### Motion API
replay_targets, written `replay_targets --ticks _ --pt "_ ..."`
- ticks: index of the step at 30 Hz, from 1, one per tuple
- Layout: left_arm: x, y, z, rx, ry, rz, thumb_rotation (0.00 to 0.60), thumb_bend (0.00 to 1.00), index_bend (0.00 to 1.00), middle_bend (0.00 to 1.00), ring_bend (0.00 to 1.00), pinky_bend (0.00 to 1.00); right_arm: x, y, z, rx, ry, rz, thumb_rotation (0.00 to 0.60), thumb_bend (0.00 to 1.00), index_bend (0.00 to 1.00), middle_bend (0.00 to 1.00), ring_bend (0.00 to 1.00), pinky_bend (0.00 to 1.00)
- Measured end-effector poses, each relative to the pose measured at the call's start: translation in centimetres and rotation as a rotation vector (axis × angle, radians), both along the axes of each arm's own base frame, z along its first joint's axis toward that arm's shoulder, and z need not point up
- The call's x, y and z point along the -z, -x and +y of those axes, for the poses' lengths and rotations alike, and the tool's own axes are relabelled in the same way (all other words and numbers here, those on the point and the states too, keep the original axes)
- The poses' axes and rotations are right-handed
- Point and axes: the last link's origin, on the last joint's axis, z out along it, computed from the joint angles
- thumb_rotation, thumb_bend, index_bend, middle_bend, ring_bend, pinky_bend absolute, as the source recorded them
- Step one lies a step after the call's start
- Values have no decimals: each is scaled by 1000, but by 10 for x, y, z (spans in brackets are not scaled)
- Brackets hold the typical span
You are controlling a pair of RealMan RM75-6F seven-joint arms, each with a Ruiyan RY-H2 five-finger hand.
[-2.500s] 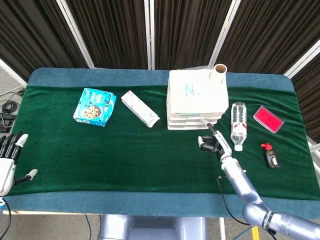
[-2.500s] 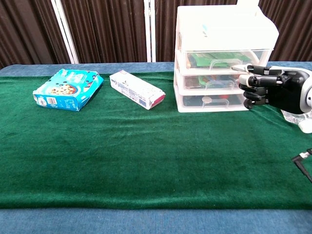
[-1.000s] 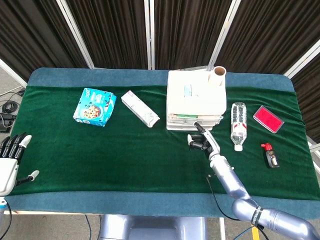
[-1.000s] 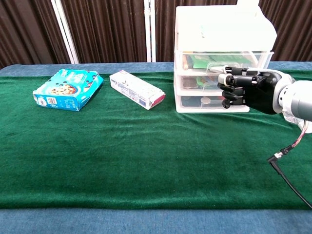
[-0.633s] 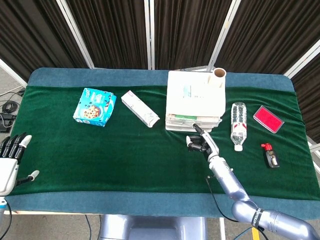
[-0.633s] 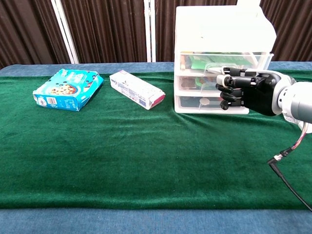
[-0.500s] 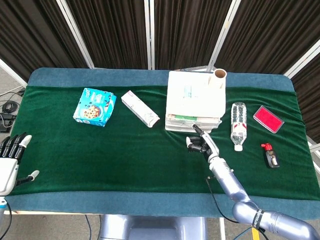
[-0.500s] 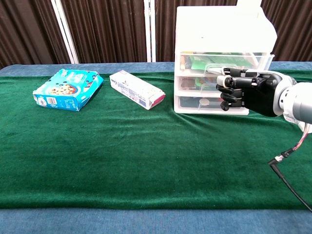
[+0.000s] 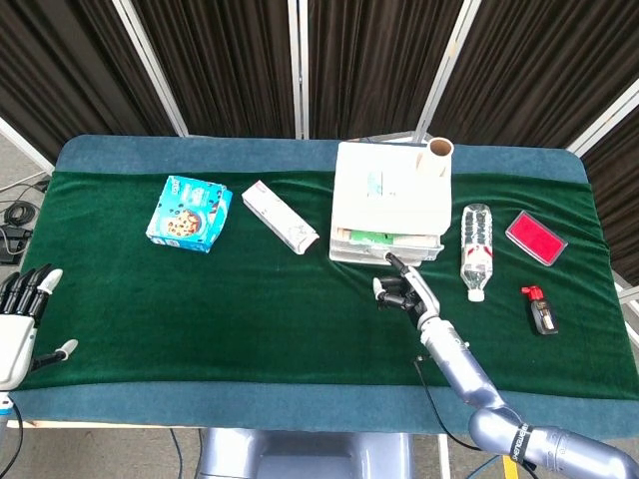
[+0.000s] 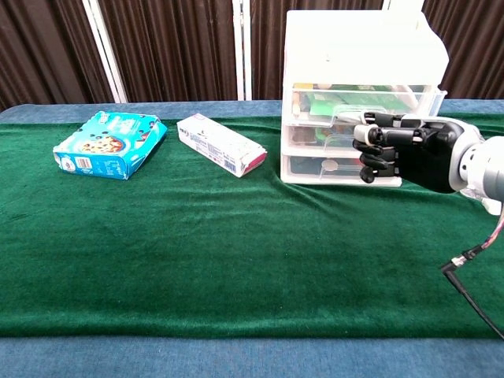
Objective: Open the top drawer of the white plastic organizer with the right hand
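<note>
The white plastic organizer (image 10: 364, 47) (image 9: 391, 195) stands at the back right of the green cloth, with three clear drawers. Its top drawer (image 10: 367, 101) juts a little forward of the two below; in the head view its front (image 9: 387, 239) shows past the lid. My right hand (image 10: 405, 151) (image 9: 398, 289) is directly in front of the drawers, fingers curled, an upper fingertip (image 10: 362, 118) hooked at the top drawer's handle. My left hand (image 9: 20, 317) rests off the table's left front corner, fingers spread, holding nothing.
A blue cookie box (image 10: 109, 144) and a long white carton (image 10: 222, 144) lie left of the organizer. A water bottle (image 9: 476, 249), red pad (image 9: 535, 238) and small black item (image 9: 540, 308) lie to its right. A cardboard tube (image 9: 436, 155) stands on top of the organizer. A cable (image 10: 472, 260) trails by the right forearm.
My right hand came in from the right to the organizer's front and has drawn back slightly; the top drawer has slid forward a little with it. The left hand stays put.
</note>
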Motion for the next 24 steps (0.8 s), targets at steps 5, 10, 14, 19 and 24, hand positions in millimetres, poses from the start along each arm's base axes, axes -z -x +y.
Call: replay_targets --ticks 5,10,14,19,24 --pt "0 0 0 0 -2 -1 600 74 0 0 0 0 1 3 3 2 3 3 600 511 239 824 825 695" --pt "-1 0 0 0 -2 -2 600 74 0 0 0 0 1 3 5 -12 22 22 600 507 167 819 822 695" --pt "-1 0 0 0 0 -3 600 74 0 0 0 0 2 3 7 -19 35 40 600 501 98 816 820 694" --pt "-1 0 0 0 -1 -4 600 74 0 0 0 0 3 4 10 -16 38 45 600 496 75 816 820 694" --pt "-1 0 0 1 -2 -4 600 74 0 0 0 0 2 6 18 -18 51 52 600 490 64 808 812 692"
